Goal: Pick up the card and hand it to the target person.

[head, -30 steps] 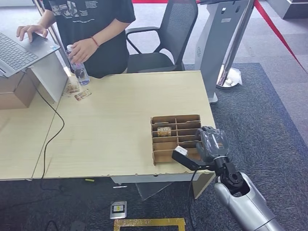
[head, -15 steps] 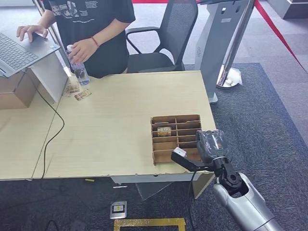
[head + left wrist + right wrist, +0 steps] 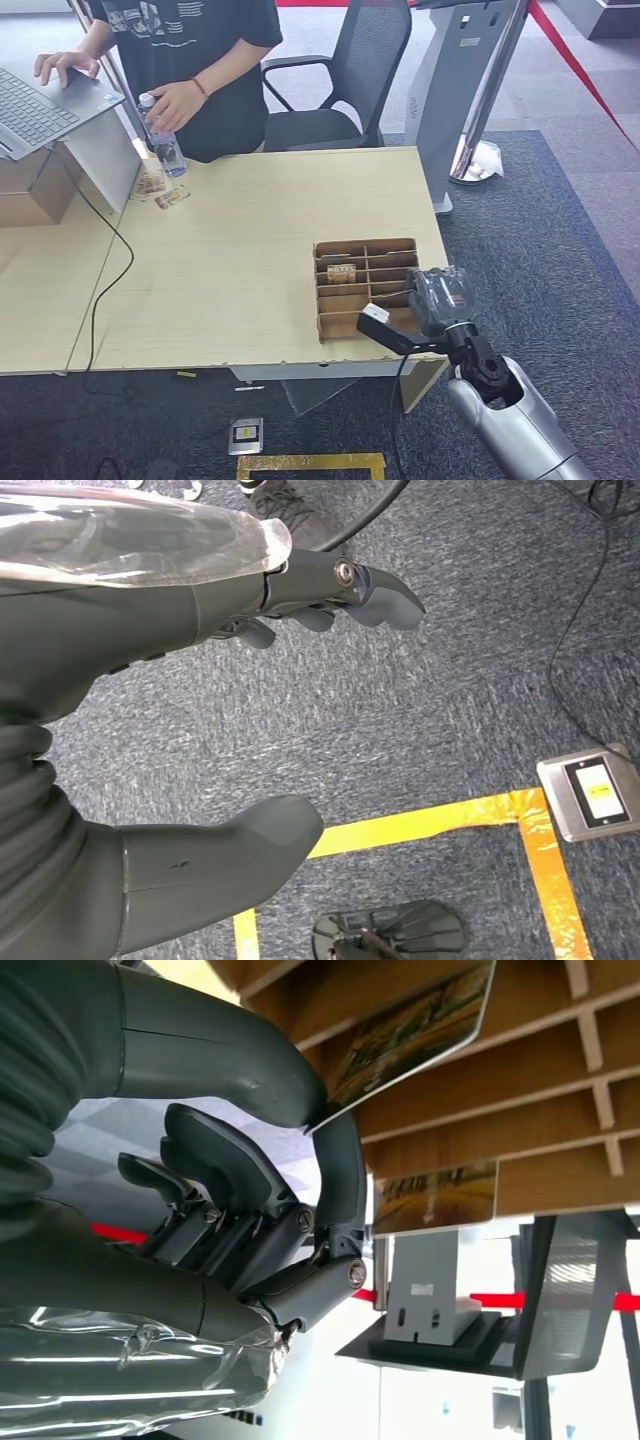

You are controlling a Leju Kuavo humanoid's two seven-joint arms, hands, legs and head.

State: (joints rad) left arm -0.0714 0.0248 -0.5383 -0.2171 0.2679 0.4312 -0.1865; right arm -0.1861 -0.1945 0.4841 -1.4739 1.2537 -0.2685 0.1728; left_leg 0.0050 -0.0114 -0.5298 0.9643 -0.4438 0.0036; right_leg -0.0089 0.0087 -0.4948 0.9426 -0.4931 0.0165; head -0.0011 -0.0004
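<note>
Grey-blue carpet [image 3: 543, 230] surrounds a pale wooden tabletop [image 3: 249, 260], with a black office chair [image 3: 355, 70] and a grey stand [image 3: 460, 90] behind it. Near the tabletop's front right corner sits a brown cardboard organizer [image 3: 364, 285], split into rows of narrow slots. One card [image 3: 341, 271] stands in a slot on the organizer's left side. The right robot hand [image 3: 440, 298], wrapped in clear plastic, is at the organizer's right end, by the tabletop's edge. In the right wrist view this robot hand [image 3: 249, 1210] pinches the edge of another card [image 3: 411, 1030] between its thick thumb [image 3: 226, 1055] and a dark finger [image 3: 343, 1185]; that card carries a printed picture and lies against the slot walls, while the other fingers are curled below it. A second printed card [image 3: 438, 1198] sits in a neighbouring slot.

The left robot hand [image 3: 226, 730] hangs over the carpet, its fingers [image 3: 355, 585] and thumb apart and holding nothing, with yellow floor tape [image 3: 423, 820] and a metal floor plate [image 3: 592, 792] under it.

At the far left of the tabletop a person [image 3: 189, 60] in a black shirt rests one hand on a laptop [image 3: 45, 100] and the other on a plastic bottle [image 3: 162, 140]. A few small cards [image 3: 162, 190] lie just in front of the bottle
</note>
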